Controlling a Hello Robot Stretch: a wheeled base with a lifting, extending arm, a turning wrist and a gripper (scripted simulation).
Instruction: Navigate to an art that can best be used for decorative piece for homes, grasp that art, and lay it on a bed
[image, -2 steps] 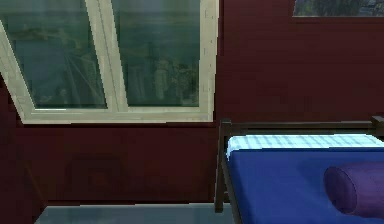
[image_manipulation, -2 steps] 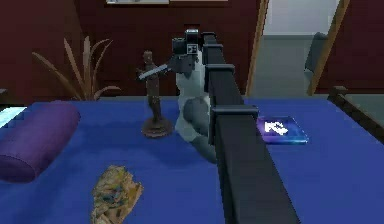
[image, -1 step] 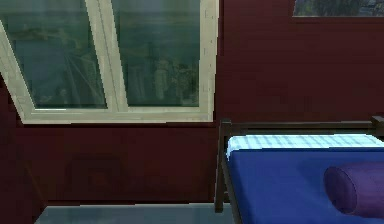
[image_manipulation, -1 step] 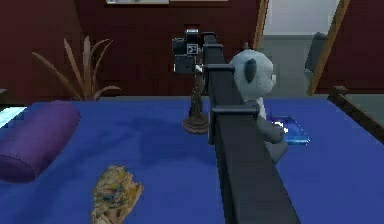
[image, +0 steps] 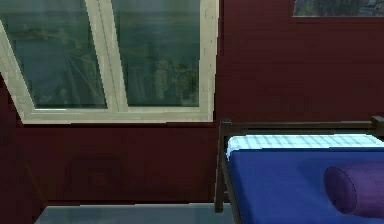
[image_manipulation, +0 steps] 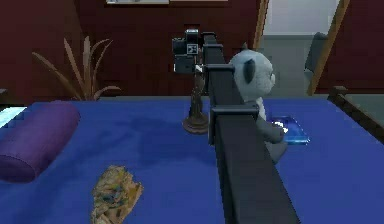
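Brown statuette (image_manipulation: 196, 112): upright on the blue bed (image_manipulation: 150, 135), beneath the gripper (image_manipulation: 183, 58) as pictured.
Handling: I judge it stiff, light and tippy on soft bedding; the slim stem looks the best hold.
Claw: I cannot tell whether it holds anything.

Nothing here can be read as words, numbers or signs; the white squares (image_manipulation: 191, 44) at the arm's (image_manipulation: 243, 150) far end carry only black marks.
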